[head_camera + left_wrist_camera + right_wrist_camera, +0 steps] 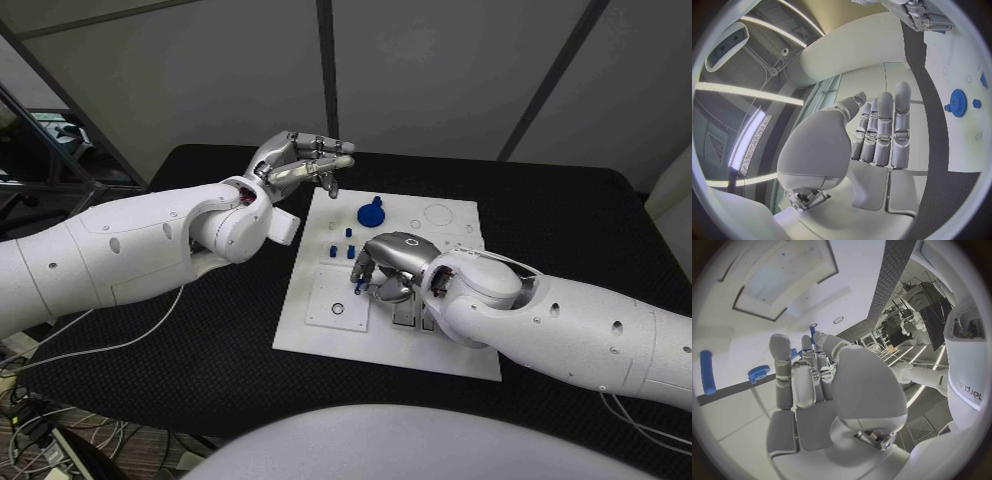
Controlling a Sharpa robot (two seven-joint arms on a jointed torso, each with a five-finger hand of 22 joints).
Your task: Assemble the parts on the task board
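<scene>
Blue part (pinched) in right hand

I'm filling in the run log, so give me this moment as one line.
left hand: raised beyond task board, holds nothing | right hand: over board, pinching small blue part | blue gear: on board

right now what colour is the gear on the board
Blue. The gear shows best in the left wrist view, lying on the white board.
</scene>
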